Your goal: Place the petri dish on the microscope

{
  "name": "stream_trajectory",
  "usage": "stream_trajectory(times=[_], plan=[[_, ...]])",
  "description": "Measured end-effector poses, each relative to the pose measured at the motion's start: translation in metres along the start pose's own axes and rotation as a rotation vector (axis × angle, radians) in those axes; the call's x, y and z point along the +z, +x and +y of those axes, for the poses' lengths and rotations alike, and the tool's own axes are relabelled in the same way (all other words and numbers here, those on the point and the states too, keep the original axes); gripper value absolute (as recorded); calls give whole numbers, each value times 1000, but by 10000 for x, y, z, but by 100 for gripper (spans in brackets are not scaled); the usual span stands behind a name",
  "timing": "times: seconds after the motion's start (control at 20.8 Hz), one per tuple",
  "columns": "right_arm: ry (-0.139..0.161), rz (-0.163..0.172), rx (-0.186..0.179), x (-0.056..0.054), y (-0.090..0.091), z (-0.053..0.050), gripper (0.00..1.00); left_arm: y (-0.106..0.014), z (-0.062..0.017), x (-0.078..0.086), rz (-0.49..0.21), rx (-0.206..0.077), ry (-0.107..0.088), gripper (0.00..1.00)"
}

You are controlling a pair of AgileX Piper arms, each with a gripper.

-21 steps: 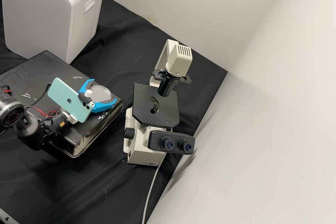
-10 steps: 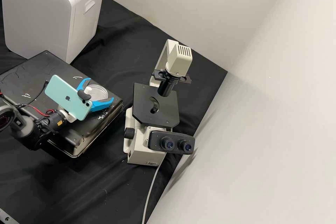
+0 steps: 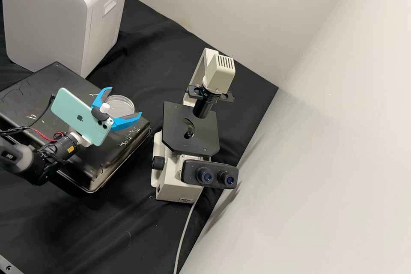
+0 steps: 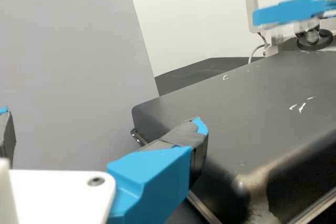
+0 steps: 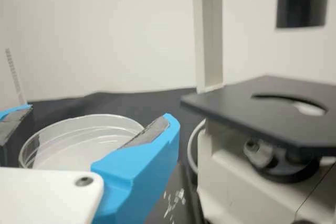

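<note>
The high camera slants down over the whole desk [image 3: 107, 231], the right wrist camera sits low and close facing the microscope [image 5: 262, 108], the left skims the black case [image 4: 262, 119], both shared overhead

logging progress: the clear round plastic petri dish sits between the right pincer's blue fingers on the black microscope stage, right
Not on the black microscope stage. The clear round plastic petri dish is between the right pincer's blue fingers, but held over the glossy black case beside that stage, as the high view shows.
</note>
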Motion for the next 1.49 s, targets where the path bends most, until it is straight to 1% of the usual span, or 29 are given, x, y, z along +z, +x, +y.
stream_trajectory(times=[0.14, 0.19, 0.29, 0.34, 0.53, 0.77, 0.86, 1.01, 1.06, 1.15, 1.25, 1.3, 1.39, 1.49], plan=[[2, 24, 35, -53, -62, 119, 0, 0, 0, 0, 0, 0, 0, 100], [4, 31, 43, -70, -76, 143, 0, 0, 0, 0, 0, 0, 0, 100], [18, 43, 61, -100, -103, 196, 0, 0, 0, 0, 0, 0, 0, 100], [19, 47, 66, -106, -113, 212, 0, 0, 0, 0, 0, 0, 0, 100], [13, 54, 73, -117, -123, 244, 0, 0, 0, 0, 0, 0, 0, 100], [13, 53, 73, -115, -122, 242, 0, 0, 0, 0, 0, 0, 0, 100], [12, 37, 70, -71, -90, 241, 0, 0, 0, 0, 0, 0, 0, 100], [12, -6, 77, 22, -1, 287, 0, 0, 0, 0, 0, 0, 0, 100], [23, -17, 86, 54, 30, 315, 0, 0, 0, 0, 0, 0, 0, 100], [31, -40, 99, 124, 72, 365, 0, 0, 0, 0, 0, 0, 0, 100], [48, -66, 110, 186, 109, 416, 0, 0, 0, 0, 0, 0, -1, 100], [47, -76, 117, 212, 129, 443, 0, 0, 0, 0, 0, 0, -3, 100], [49, -88, 139, 260, 157, 505, 0, 0, 0, 0, 0, 0, -17, 100], [46, -107, 149, 310, 174, 560, 0, 0, 0, 0, 0, 0, -17, 100]])
